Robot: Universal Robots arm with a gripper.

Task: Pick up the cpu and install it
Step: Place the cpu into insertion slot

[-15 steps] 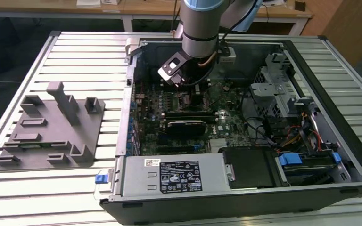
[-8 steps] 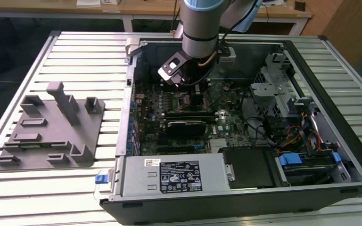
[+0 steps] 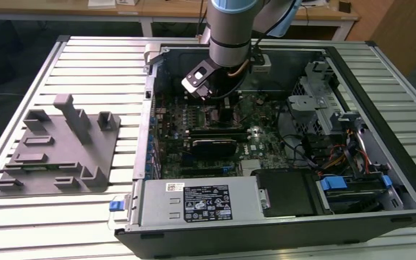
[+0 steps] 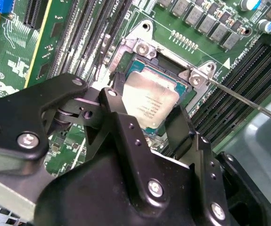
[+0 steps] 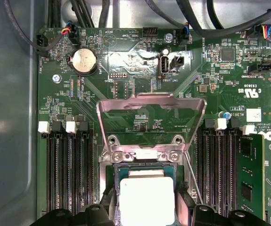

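Note:
The cpu (image 4: pixel 149 101), a flat square chip with a silvery top and a thin green rim, lies level in the opening of the motherboard socket (image 4: pixel 144 47). My gripper (image 4: pixel 147 107) is shut on the cpu, one black finger (image 4: pixel 118 92) against each of two opposite edges. In the first wrist view the cpu (image 5: pixel 147 200) sits between the same fingers (image 5: pixel 108 205), with the socket's metal load plate (image 5: pixel 151 113) swung open and standing up beyond it. The thin lever rod (image 4: pixel 248 101) sticks out to the side. In the exterior view the arm (image 3: pixel 226 43) reaches down into the open computer case (image 3: pixel 352 81).
Memory slots (image 5: pixel 69 174) flank the socket on both sides, with one module (image 5: pixel 248 174) fitted. A coin battery (image 5: pixel 82 61) and cables lie beyond the load plate. Inside the case are the power supply (image 3: pixel 193 200) and drive cage (image 3: pixel 324 103). A grey fixture (image 3: pixel 56 151) stands on the slatted table.

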